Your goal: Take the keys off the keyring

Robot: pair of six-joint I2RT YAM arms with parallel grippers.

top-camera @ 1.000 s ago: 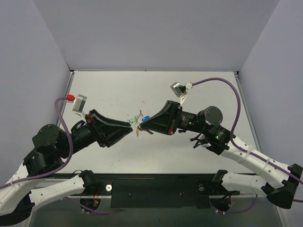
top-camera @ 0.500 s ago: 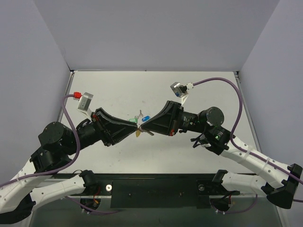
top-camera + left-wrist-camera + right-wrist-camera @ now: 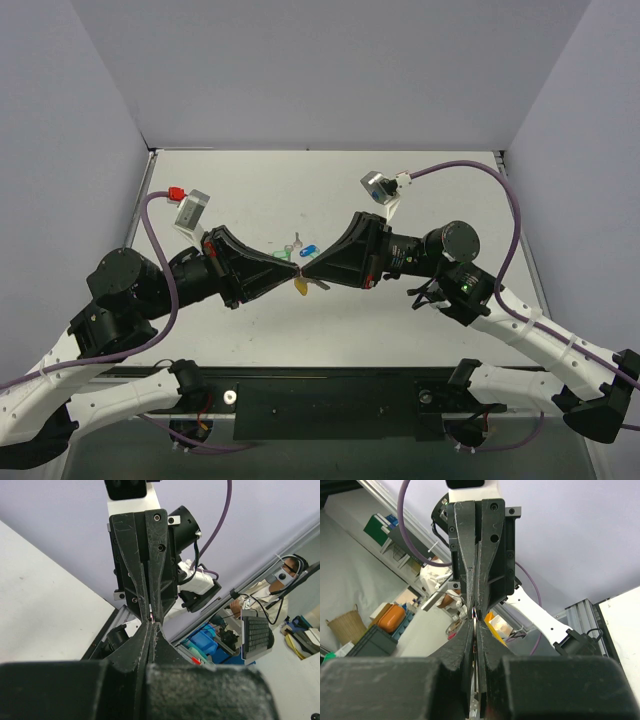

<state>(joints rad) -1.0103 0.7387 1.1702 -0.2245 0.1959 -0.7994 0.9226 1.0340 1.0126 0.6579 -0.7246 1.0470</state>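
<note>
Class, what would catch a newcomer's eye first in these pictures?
The left gripper and right gripper meet tip to tip over mid-table, both shut. At their tips dangles the yellow-tagged keyring, with a green tag and a blue tag just beyond.

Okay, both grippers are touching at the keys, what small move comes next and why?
Probably open the right gripper, leaving the keys to the left gripper. Both are shut tip to tip, apparently on the keyring, whose yellow tag dangles below; which part each pinches is hidden.
</note>
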